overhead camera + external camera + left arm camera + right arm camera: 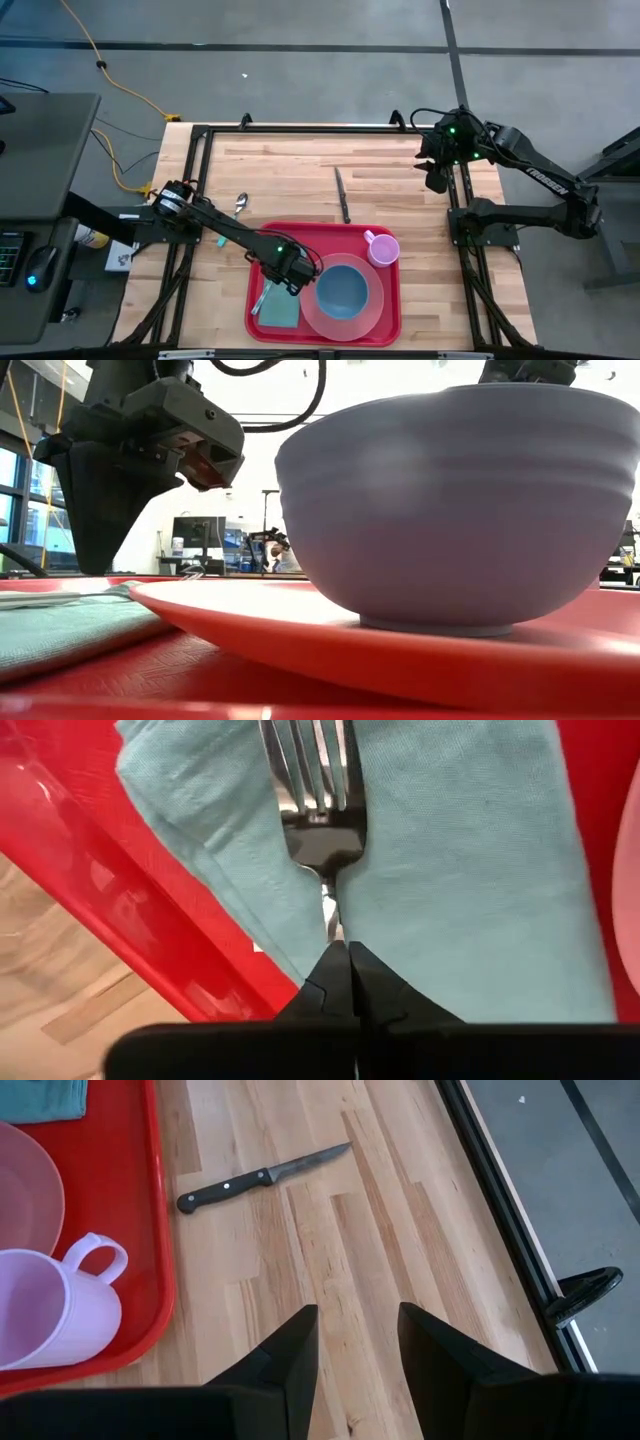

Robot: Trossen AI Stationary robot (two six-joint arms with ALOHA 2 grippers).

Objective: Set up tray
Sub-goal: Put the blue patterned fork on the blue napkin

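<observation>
A wooden table (300,180) with a black frame holds the loose cutlery. A black-handled knife (342,194) lies flat on the bare boards, and a spoon (240,206) rests on the wood well to one side of it. A blue bowl (343,287) sits upright in the middle of a round pink plate (372,312). Just beside the plate stands a lilac mug (381,247), upright, handle out to the side. On the plate's other side a folded teal napkin (279,311) lies flat with a fork (315,790) on top of it. A yellow cable (110,75) trails across the grey floor beyond the table.
</observation>
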